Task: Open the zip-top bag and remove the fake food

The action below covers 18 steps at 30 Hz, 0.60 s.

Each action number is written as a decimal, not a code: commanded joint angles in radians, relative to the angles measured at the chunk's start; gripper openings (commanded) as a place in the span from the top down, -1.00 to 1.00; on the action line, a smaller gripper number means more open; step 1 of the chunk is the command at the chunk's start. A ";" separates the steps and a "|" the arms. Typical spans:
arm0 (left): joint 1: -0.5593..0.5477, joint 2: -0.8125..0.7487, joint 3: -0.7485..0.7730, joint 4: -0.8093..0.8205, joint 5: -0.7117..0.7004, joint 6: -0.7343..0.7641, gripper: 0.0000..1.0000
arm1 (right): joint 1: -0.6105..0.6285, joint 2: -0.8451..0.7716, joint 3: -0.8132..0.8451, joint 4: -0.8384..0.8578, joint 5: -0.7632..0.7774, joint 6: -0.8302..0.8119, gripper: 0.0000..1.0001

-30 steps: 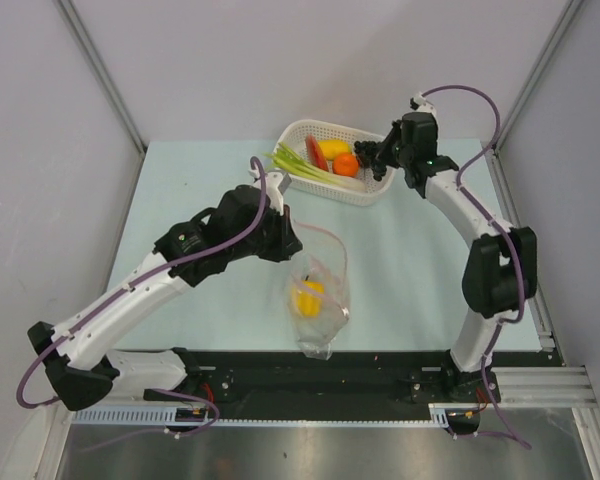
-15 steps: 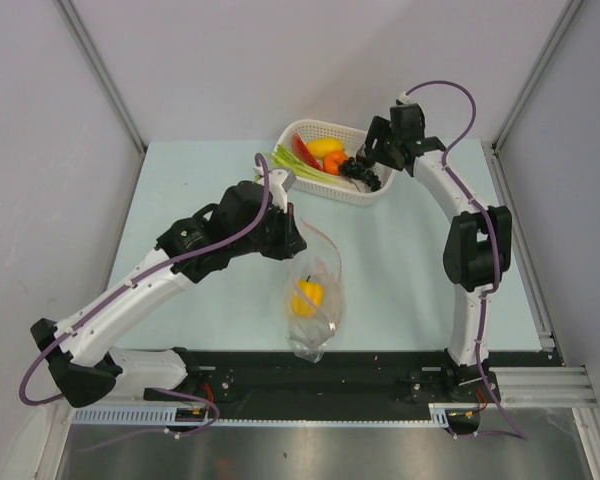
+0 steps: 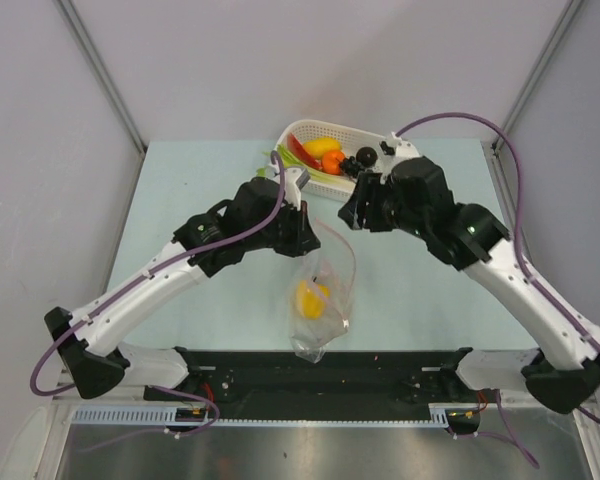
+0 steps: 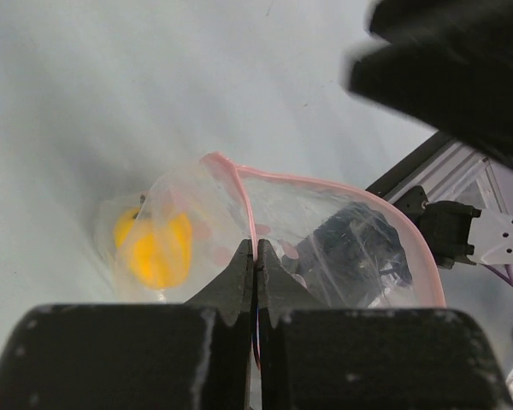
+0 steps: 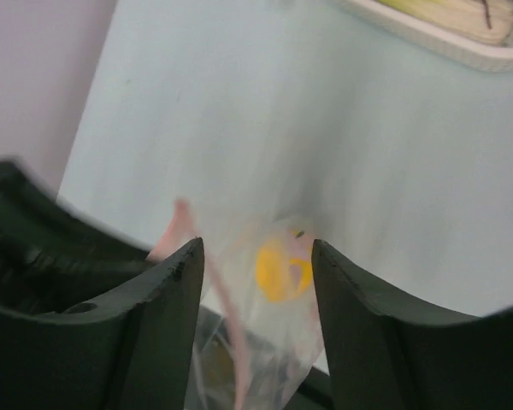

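The zip-top bag (image 3: 327,285) hangs open above the table's near middle, its pink zip strip pinched in my shut left gripper (image 3: 306,233). In the left wrist view the shut gripper (image 4: 255,256) holds the strip and the bag's mouth (image 4: 342,222) gapes to the right. One yellow piece of fake food (image 3: 310,298) lies inside the bag (image 5: 269,333). My right gripper (image 3: 349,217) is open, close above the bag's mouth; in its wrist view the gripper (image 5: 256,248) frames the yellow piece (image 5: 282,269). More fake food sits in the basket: lemon (image 3: 323,146), orange (image 3: 333,162), dark fruit (image 3: 364,157).
The white perforated basket (image 3: 310,124) stands at the table's far edge, also holding a red piece (image 3: 298,148) and a green-white stalk (image 3: 288,158). The right arm partly covers its near corner. Grey walls close in on both sides.
My right gripper has let go of the dark fruit in the basket, opened, and swung up and over toward the bag's mouth. The left gripper keeps its hold on the strip.
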 commanded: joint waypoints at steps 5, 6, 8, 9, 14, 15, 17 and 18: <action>0.004 0.028 0.027 0.077 0.045 -0.002 0.99 | 0.284 -0.128 -0.033 -0.122 0.151 0.155 0.34; 0.004 0.029 0.027 0.081 0.045 -0.005 0.99 | 0.307 -0.118 -0.034 -0.132 0.152 0.161 0.44; 0.004 0.034 0.033 0.084 0.048 -0.013 0.99 | 0.339 -0.086 -0.037 -0.150 0.168 0.184 0.53; 0.004 0.034 0.035 0.086 0.048 -0.013 0.99 | 0.361 -0.077 -0.045 -0.153 0.172 0.193 0.62; 0.004 0.031 0.036 0.089 0.042 -0.030 0.99 | 0.359 -0.040 -0.065 -0.150 0.206 0.222 0.78; 0.003 0.029 0.033 0.095 0.042 -0.036 0.99 | 0.353 -0.036 -0.071 -0.143 0.206 0.225 0.82; 0.003 0.028 0.026 0.101 0.042 -0.054 1.00 | 0.344 -0.014 -0.080 -0.129 0.199 0.259 0.89; 0.001 0.028 0.021 0.109 0.041 -0.059 0.99 | 0.338 -0.008 -0.086 -0.127 0.188 0.273 0.94</action>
